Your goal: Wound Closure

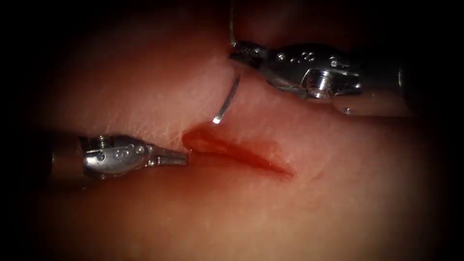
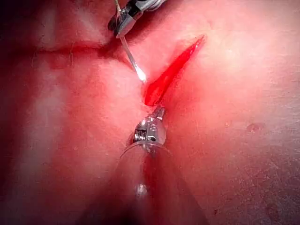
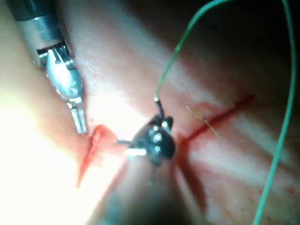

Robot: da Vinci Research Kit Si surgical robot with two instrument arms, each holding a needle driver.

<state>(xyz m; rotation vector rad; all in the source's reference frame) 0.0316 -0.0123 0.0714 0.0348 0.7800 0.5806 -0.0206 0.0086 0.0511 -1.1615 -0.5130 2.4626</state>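
Needle point(image 1: 227, 101) gripped near its rear end by right tool point(image 1: 241, 52), fingers closed on it; tip hangs free just above the cut's point(image 1: 237, 150) left end, not in the tissue point(image 1: 145, 87). Green thread point(image 3: 281, 117) trails off behind those fingers. Left tool point(image 1: 176, 158) lies level at the cut's left end, fingers closed, holding nothing.

Right end effector point(image 1: 241, 50) clamped; left end effector point(image 1: 180, 158) closed, empty.

Green thread point(image 3: 176, 51), red cut point(image 1: 241, 151)
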